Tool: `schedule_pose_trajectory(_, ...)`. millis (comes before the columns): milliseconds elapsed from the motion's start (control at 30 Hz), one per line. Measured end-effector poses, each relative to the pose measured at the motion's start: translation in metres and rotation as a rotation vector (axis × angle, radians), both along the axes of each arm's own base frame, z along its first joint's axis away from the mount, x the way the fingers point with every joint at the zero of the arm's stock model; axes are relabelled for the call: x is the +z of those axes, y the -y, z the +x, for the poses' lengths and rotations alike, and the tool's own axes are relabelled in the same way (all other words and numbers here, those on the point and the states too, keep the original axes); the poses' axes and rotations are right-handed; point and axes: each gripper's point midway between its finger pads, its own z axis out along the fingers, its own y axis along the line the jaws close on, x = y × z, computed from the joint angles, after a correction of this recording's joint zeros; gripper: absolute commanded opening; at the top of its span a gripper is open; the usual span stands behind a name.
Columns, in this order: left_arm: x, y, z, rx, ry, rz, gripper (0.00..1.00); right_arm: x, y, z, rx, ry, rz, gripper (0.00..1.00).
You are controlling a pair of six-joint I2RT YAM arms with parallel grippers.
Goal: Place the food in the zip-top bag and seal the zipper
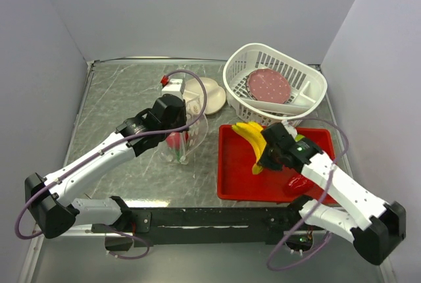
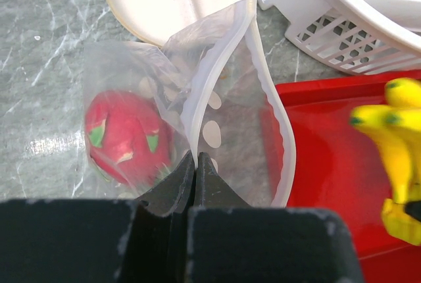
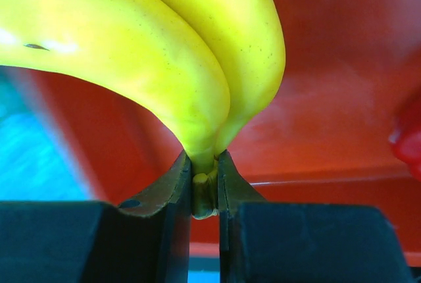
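Observation:
My left gripper (image 1: pixel 186 124) (image 2: pixel 196 156) is shut on the mouth edge of the clear dotted zip-top bag (image 1: pixel 187 139) (image 2: pixel 217 112) and holds it up, its mouth gaping toward the tray. The zipper (image 2: pixel 279 131) curves open along that mouth. The pink-red dragon fruit (image 1: pixel 176 140) (image 2: pixel 126 135) sits inside the bag. My right gripper (image 1: pixel 266 159) (image 3: pixel 204 164) is shut on the stem of the yellow banana (image 1: pixel 255 139) (image 3: pixel 164 52) (image 2: pixel 395 151) and holds it over the red tray (image 1: pixel 230 171). The green apple is partly in view.
A white slotted basket (image 1: pixel 309 85) with a reddish speckled disc (image 1: pixel 268 86) stands at the back right. A cream plate (image 1: pixel 214 92) lies behind the bag. A small red item (image 1: pixel 297 183) lies on the tray beside my right arm.

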Motion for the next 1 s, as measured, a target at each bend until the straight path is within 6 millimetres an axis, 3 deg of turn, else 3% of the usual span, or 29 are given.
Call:
schedule_pose_trajectory(133, 0.000, -0.002, 0.001, 0.007, 0.001, 0.001, 0.01, 0.054, -0.016, 0.014, 0.102, 0.163, 0.097, 0.00)
schedule_pose_trajectory(233, 0.000, -0.002, 0.002, 0.008, 0.000, 0.001, 0.01, 0.098, -0.043, 0.023, 0.193, 0.318, 0.243, 0.00)
schedule_pose_trajectory(467, -0.002, -0.002, 0.003, 0.012, -0.005, 0.001, 0.01, 0.150, -0.123, 0.015, 0.411, 0.404, 0.469, 0.00)
schedule_pose_trajectory(600, -0.002, -0.001, 0.003, 0.016, -0.007, -0.005, 0.01, 0.160, -0.165, 0.018, 0.461, 0.384, 0.627, 0.00)
schedule_pose_trajectory(833, -0.001, 0.000, 0.002, 0.031, -0.015, -0.030, 0.01, 0.178, -0.197, 0.023, 0.462, 0.394, 0.840, 0.00)
schedule_pose_trajectory(1000, 0.003, 0.000, 0.001, 0.045, -0.014, -0.059, 0.01, 0.164, -0.209, 0.029, 0.416, 0.362, 0.928, 0.00)
